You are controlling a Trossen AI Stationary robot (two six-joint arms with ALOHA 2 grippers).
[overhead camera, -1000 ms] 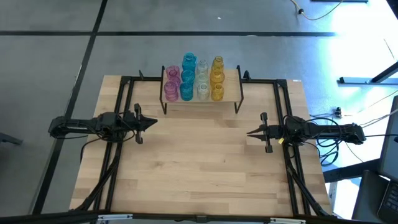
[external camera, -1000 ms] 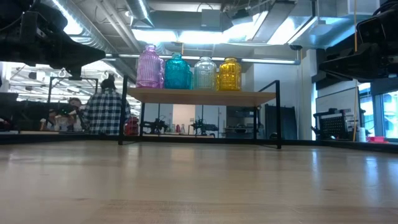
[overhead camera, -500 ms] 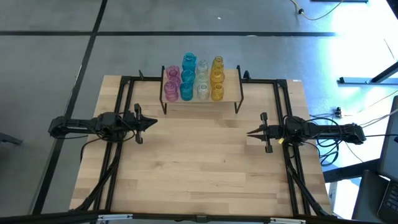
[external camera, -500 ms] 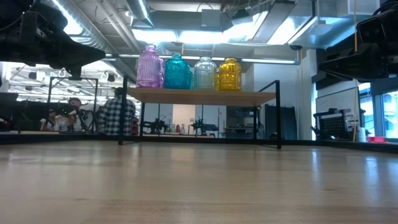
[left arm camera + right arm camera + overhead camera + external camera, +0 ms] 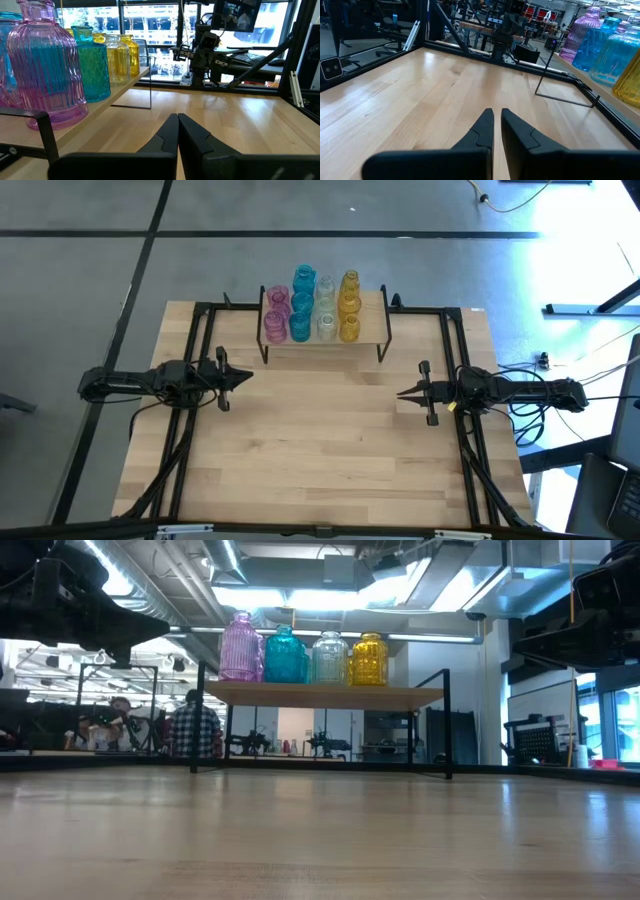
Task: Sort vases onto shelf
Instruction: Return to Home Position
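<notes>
Nearest the camera end, the pale wood-plank counter (image 5: 320, 450) lies bare, its grain running lengthwise, framed by black metal rails. Short of the shelf (image 5: 372, 332), on its left, the left pincer (image 5: 247, 377) hangs over the boards, fingers pressed together, gripping nothing. Across from it, on the shelf's right and well apart from it, the right pincer (image 5: 402, 393) points inward, fingers all but closed with a sliver of a gap, also holding nothing. Nothing stands between either pincer and the shelf. The shelf is a light-wood board on thin black metal legs at the counter's far edge. The vases (image 5: 312, 307) stand on it in four colour columns: pink on the shelf's left, then teal-blue, clear, and amber-yellow on the right. From above I count three pink, three teal-blue, three clear, three amber, packed side by side. They are ribbed, translucent glass, jar-shaped with short necks. Beyond the shelf, in the low view, a person (image 5: 194, 728) in a plaid shirt stands in the room behind the counter.
</notes>
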